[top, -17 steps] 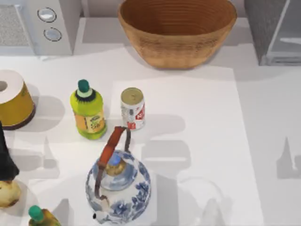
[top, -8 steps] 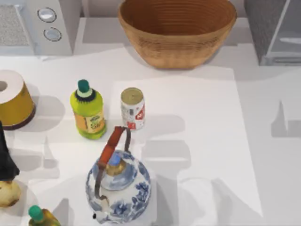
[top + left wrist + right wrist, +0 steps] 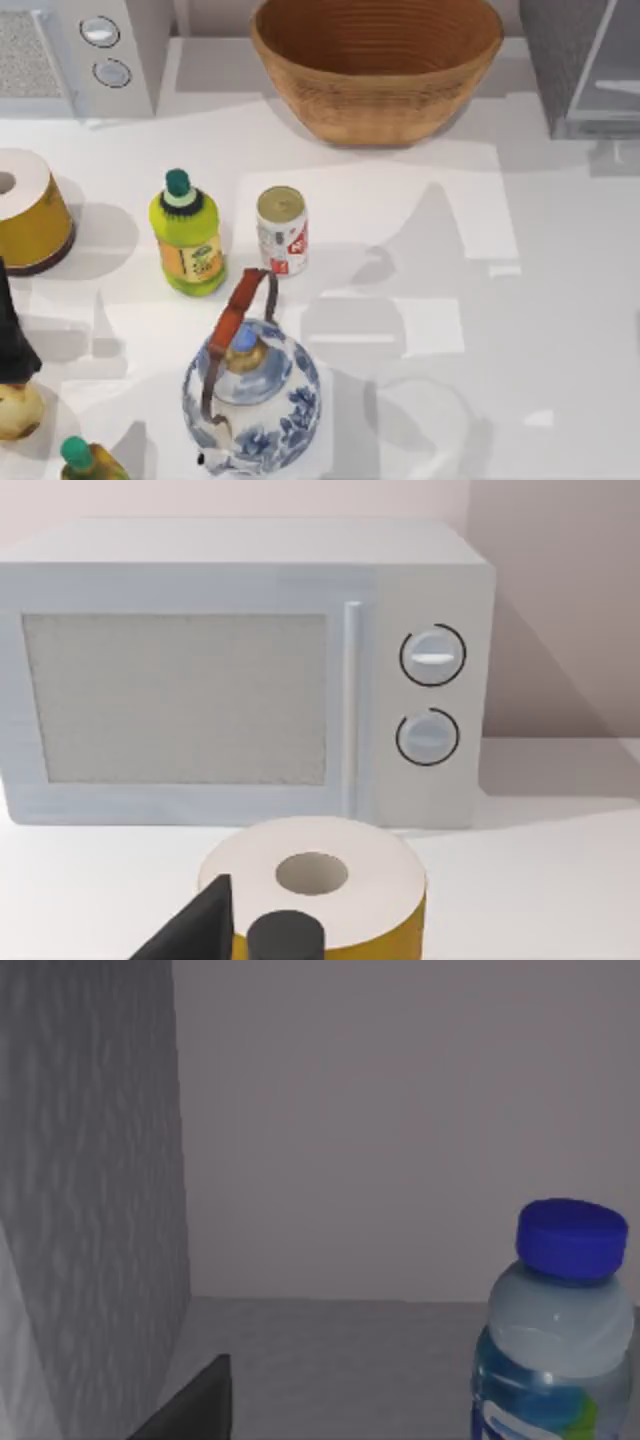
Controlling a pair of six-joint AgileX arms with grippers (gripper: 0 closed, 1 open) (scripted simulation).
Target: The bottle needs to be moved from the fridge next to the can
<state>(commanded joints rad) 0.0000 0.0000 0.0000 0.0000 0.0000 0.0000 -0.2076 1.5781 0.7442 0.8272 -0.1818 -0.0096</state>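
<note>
The desk (image 3: 560, 300) carries everything, and the biggest thing on it is the fridge (image 3: 560, 60), one grey speckled box at the far right corner with its pale door (image 3: 610, 80) standing out toward the near side. The right wrist view looks into that box: the speckled wall (image 3: 90, 1190) on one side and the bottle (image 3: 560, 1330) upright on the fridge floor, so the bottle is not yet out and not yet held. A dark finger of the right claw (image 3: 195, 1400) shows at the edge of that view, too little to tell whether the claw is parted or closed.

Next in size: one woven basket (image 3: 375, 65) at the far middle, one white microwave (image 3: 80, 55) with two knobs at the far left, one blue-and-white kettle (image 3: 250, 395) near the front, one yellow cylinder (image 3: 30, 210) at the left. The left arm idles there, its wrist view facing that cylinder and microwave; its claw's state cannot be told.

Smaller: one yellow-green bottle (image 3: 187, 235), and just right of it the can (image 3: 282, 230), a single tin.

I judge the bottle light, smooth, somewhat squashy; grip the body below the blue cap (image 3: 570, 1238), firmly but not crushing.
</note>
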